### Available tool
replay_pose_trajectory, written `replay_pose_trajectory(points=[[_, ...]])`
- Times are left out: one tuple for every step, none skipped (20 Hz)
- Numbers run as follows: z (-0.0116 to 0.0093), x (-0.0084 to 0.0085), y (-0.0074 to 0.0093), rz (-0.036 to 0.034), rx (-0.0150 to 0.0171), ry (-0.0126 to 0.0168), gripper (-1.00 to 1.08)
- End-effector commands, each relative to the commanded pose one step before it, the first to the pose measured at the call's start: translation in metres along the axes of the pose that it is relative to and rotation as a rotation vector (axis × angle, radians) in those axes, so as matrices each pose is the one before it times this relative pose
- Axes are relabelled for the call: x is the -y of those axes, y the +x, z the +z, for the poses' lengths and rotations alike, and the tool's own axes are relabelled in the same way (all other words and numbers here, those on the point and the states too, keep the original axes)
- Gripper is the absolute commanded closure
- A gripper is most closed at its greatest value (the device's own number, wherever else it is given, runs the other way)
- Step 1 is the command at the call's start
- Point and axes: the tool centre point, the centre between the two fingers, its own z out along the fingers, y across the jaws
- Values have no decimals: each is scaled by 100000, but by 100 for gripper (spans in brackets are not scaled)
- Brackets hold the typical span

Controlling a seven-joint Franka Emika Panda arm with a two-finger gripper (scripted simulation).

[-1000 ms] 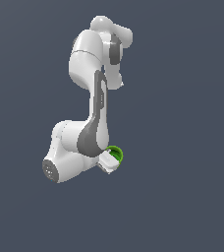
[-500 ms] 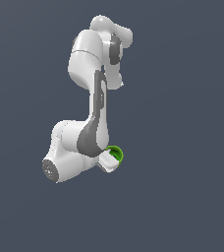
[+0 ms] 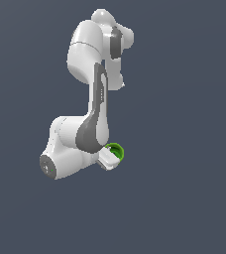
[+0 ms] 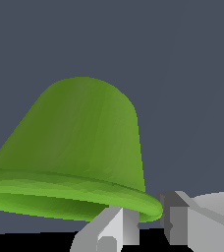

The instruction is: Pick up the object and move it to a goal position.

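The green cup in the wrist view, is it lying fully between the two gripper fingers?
No, the green cup sits mostly beside the fingers, only its rim near them.

- Over the last second the green cup (image 3: 116, 151) and the hand (image 3: 110, 159) have crept a trace toward the exterior view's top (a shift so small that it could almost pass for none).
- The upper links of the arm (image 3: 97, 54) seem to have eased a hair up and to the left, though from this far off that is hard to be sure of.
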Motion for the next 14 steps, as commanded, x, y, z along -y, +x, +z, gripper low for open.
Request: replay_pose_trajectory(points=[[-629, -358, -944, -142, -230, 138, 108], [-260, -231, -408, 30, 31, 54, 108], [-273, -221, -479, 0, 0, 0, 108], [-302, -243, -528, 0, 0, 0, 108], [-332, -267, -579, 0, 0, 0, 108], [-365, -292, -634, 0, 0, 0, 108], [-399, -318, -692, 0, 0, 0, 108], [-433, -344, -749, 0, 0, 0, 108], [-451, -358, -779, 0, 0, 0, 108], [-466, -369, -803, 0, 0, 0, 108], [-487, -403, -793, 11, 42, 54, 108], [-483, -381, -829, 0, 0, 0, 108], [-491, -386, -840, 0, 0, 0, 108], [-498, -390, -850, 0, 0, 0, 108]])
